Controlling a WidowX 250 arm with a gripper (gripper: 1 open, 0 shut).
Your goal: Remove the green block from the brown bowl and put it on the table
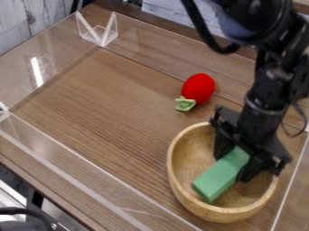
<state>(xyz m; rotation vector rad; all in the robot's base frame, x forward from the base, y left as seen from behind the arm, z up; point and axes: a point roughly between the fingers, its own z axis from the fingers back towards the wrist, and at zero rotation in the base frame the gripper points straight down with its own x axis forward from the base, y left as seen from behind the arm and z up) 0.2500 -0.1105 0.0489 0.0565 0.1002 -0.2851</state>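
Observation:
The green block (218, 180) lies tilted inside the brown bowl (182, 168) at the front right of the table (108, 99). Its upper right end reaches up between the black fingers. My gripper (248, 156) has come down into the bowl from above and straddles that end, one finger on each side. The jaws stand narrow around the block. Whether they press on it does not show. The block's lower end rests on the bowl's floor.
A red round toy (198, 87) with a small pale green leafy bit (183, 105) lies just behind the bowl. Low clear acrylic walls (49, 153) line the table's edges. A clear folded acrylic piece (97, 31) stands at the back left.

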